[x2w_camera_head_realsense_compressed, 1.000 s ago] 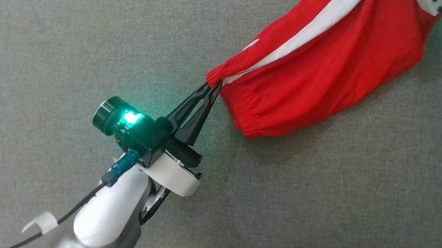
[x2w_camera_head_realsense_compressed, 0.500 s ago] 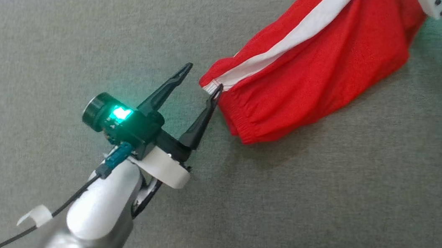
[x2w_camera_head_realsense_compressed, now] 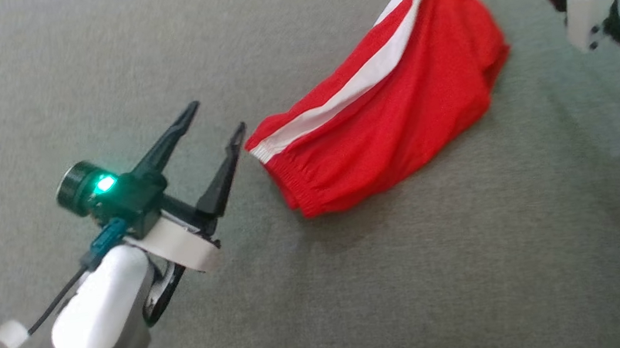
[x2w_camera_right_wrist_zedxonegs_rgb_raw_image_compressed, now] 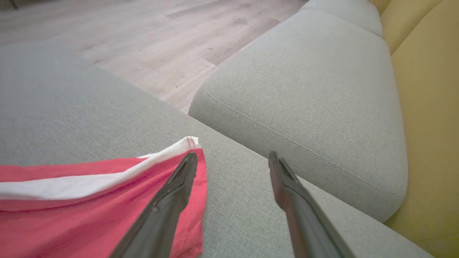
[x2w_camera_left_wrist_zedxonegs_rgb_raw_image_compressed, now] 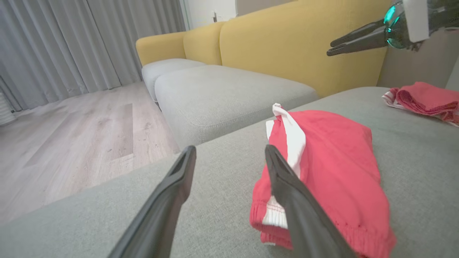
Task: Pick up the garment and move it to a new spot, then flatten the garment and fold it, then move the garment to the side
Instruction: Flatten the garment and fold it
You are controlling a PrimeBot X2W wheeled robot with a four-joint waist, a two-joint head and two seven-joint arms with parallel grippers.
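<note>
My left gripper is spread wide with nothing between its fingers. Its tips sit just beside the elastic-waist end of the garment, and I can't tell whether the nearer finger brushes the cloth. My right gripper is spread as well and holds nothing. In its wrist view one finger crosses in front of the garment's opposite corner, where the white stripe ends. In the head view it stands clear of that end of the garment.

The garment is a pair of red shorts with a white side stripe. It lies loose and wrinkled on the grey cushion, stretched out between the two grippers. On the same cushion, past the garment's far end, sits another bundle of red cloth. Behind the garment are a second grey seat, a yellow sofa back and wooden floor.
</note>
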